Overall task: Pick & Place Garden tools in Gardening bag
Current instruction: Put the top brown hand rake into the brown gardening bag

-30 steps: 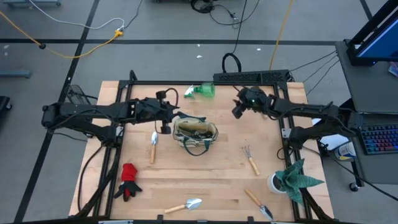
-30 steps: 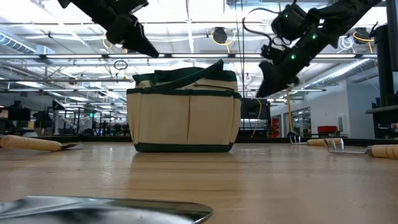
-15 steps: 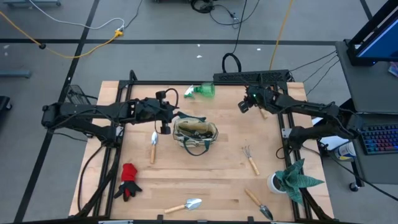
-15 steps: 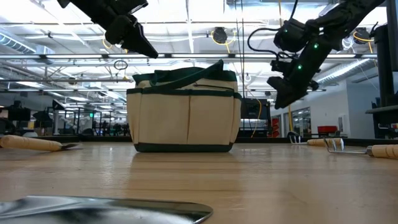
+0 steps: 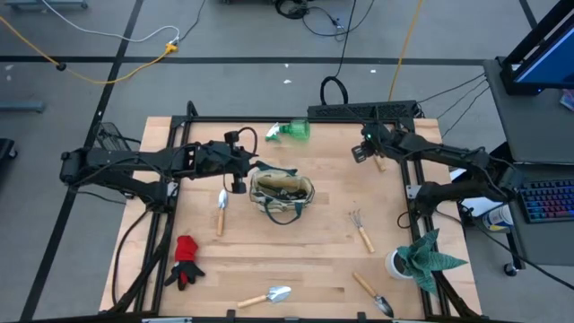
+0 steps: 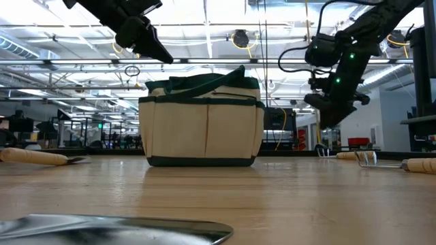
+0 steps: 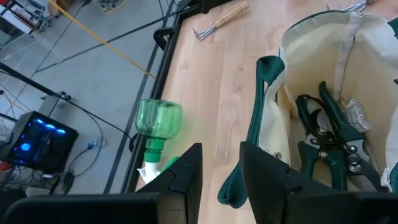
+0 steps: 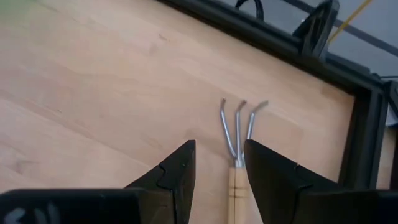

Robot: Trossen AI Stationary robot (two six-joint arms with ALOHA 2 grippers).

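Near the tabletop's far right corner lies the fork (image 5: 360,231), wooden handle and three thin steel tines; our right wrist view looks down on it (image 8: 236,155). We judge it light and stiff, with the smooth tines likely to slip, so the handle's middle is where we would take hold.

Our right end effector (image 5: 360,153) hangs above the far right of the tabletop, its fingers a narrow gap apart and holding nothing. Our left end effector (image 5: 240,175) hovers just beside the bag's (image 5: 282,196) left side, also narrowly parted and empty, with a dark loop handle (image 7: 254,155) draped close by.

Shears (image 7: 326,146) already lie inside the soft bag, which could sag or shift if nudged. A trowel (image 5: 221,211) lies left of the bag, two more (image 5: 265,296) (image 5: 371,295) by the near edge, the limp red glove (image 5: 186,258) toward the near left corner, and the light, rounded spray bottle (image 5: 289,131) at the far edge.
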